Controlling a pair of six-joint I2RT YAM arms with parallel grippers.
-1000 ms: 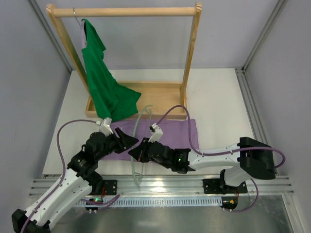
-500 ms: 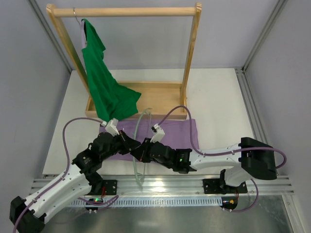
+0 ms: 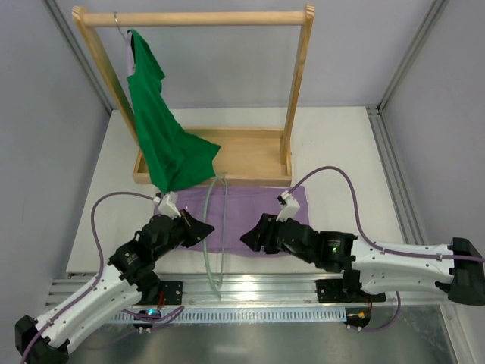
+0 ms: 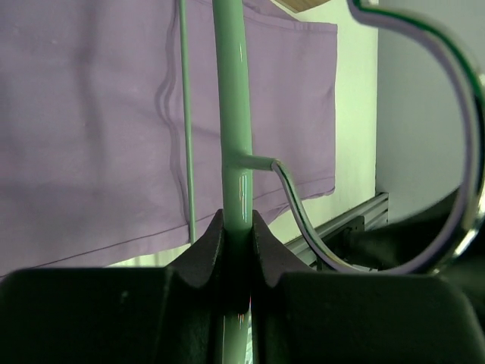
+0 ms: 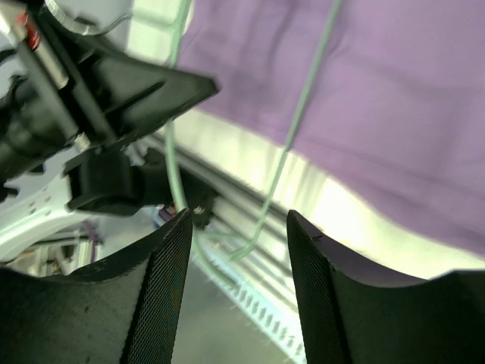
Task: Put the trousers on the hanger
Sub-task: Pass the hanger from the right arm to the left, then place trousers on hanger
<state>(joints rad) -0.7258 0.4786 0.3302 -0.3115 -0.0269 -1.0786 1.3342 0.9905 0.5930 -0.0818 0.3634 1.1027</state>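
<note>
The lilac trousers (image 3: 258, 212) lie flat on the white table, in front of the wooden rack. Across their left part lies the pale green hanger (image 3: 208, 250), reaching past the table's near edge. My left gripper (image 3: 203, 227) is shut on the hanger's bar (image 4: 233, 114), with its metal hook (image 4: 455, 152) curving off to the left. My right gripper (image 3: 246, 239) hovers open over the trousers (image 5: 364, 91), to the right of the hanger (image 5: 303, 114), with nothing between its fingers.
A wooden clothes rack (image 3: 197, 17) stands at the back with a boxed base (image 3: 250, 155). A dark green T-shirt (image 3: 155, 129) hangs from its left end down onto the base. An aluminium rail (image 3: 258, 292) runs along the near edge.
My right gripper has let go of the hanger, opened and drawn back to the right. My left gripper has shut on the hanger's bar and stays there.
</note>
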